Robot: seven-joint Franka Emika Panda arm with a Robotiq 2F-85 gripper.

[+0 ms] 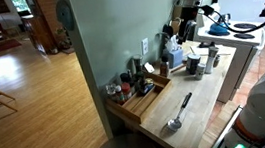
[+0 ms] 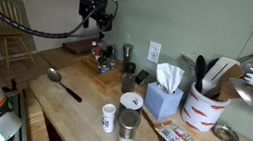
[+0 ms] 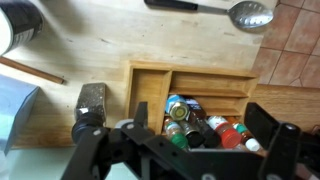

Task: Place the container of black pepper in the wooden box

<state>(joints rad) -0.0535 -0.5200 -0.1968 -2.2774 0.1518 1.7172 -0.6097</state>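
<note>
The claw (image 3: 185, 150) is released: in the wrist view its two dark fingers (image 3: 90, 152) stand wide apart at the lower edge, with nothing gripped between them. In an exterior view the claw (image 2: 96, 21) hangs in the air above the table, over the wooden box and clear of everything on it.

Below the claw lies the wooden box (image 3: 150, 72), a shallow light-wood tray with inner dividers. Some small bottles (image 3: 195, 120) with red, green and pale caps are crowded into one part of it, while the compartments along its far side show bare wood. Both exterior views show the wooden box (image 2: 92, 67) (image 1: 136, 107) on the table close to the wall.

The container of black pepper (image 3: 92, 100) is outside the box. It stands upright on the table just beside the box's wall, a greyish cylinder with a dark top. In an exterior view it (image 2: 128, 81) sits between the box and a blue tissue box (image 2: 163, 98).

A metal spoon (image 3: 250, 14) lies flat on the table (image 3: 80, 45) beyond the box, apart from it.
</note>
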